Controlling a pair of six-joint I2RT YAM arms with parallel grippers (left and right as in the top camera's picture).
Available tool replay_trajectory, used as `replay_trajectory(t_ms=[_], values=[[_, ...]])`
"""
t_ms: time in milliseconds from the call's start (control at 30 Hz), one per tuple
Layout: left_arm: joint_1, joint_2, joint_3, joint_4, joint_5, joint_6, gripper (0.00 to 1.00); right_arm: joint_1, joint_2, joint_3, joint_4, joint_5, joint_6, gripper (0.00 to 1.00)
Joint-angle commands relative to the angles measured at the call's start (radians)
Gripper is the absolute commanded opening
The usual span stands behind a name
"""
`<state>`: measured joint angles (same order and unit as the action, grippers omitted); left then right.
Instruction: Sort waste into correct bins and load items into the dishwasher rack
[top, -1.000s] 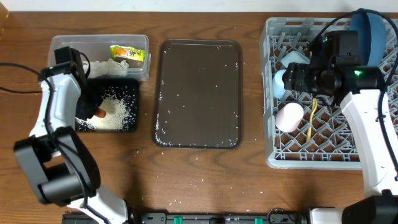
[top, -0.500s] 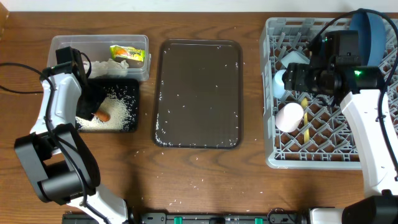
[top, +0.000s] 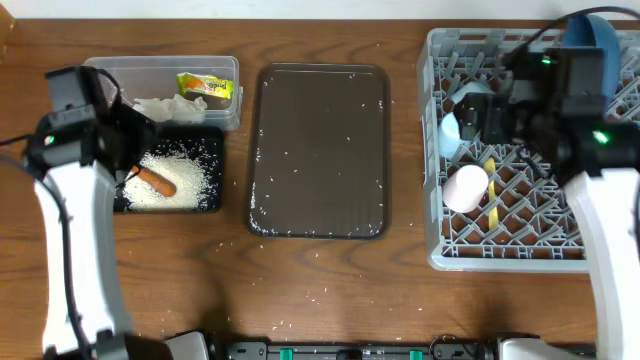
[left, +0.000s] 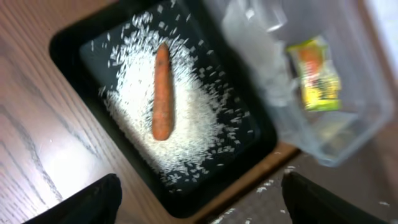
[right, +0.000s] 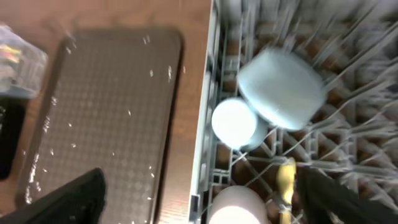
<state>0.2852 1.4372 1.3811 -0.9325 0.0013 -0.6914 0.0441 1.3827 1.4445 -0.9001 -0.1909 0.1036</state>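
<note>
carrot on rice pile in black tray; napkin, wrapper in clear tub. plate, bowl, blue cup, pink cup, spoon in rack. left end effector spread wide, empty, above black tray; right end effector spread wide, empty, over rack. remaining, by my reading: stray grains on brown tray and bench.

The wooden desk carries a clear tub touching a black tray at left, a brown serving tray in the middle, a grey rack at right, and stray rice grains.
</note>
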Motion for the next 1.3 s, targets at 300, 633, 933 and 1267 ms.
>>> replay_trajectory(t_ms=[300, 633, 933, 1267], values=[[0.000, -0.032, 0.011, -0.005, 0.006, 0.022, 0.92, 0.010, -0.392, 0.035, -0.070, 0.142, -0.011, 0.99], [0.000, -0.032, 0.011, -0.005, 0.006, 0.022, 0.97, 0.009, -0.546, 0.035, -0.160, 0.192, -0.068, 0.99], [0.000, -0.032, 0.011, -0.005, 0.006, 0.022, 0.97, 0.013, -0.560, -0.042, -0.055, 0.127, -0.067, 0.99], [0.000, -0.032, 0.011, -0.005, 0.006, 0.022, 0.97, 0.042, -0.916, -0.805, 0.565, 0.126, -0.075, 0.99]])
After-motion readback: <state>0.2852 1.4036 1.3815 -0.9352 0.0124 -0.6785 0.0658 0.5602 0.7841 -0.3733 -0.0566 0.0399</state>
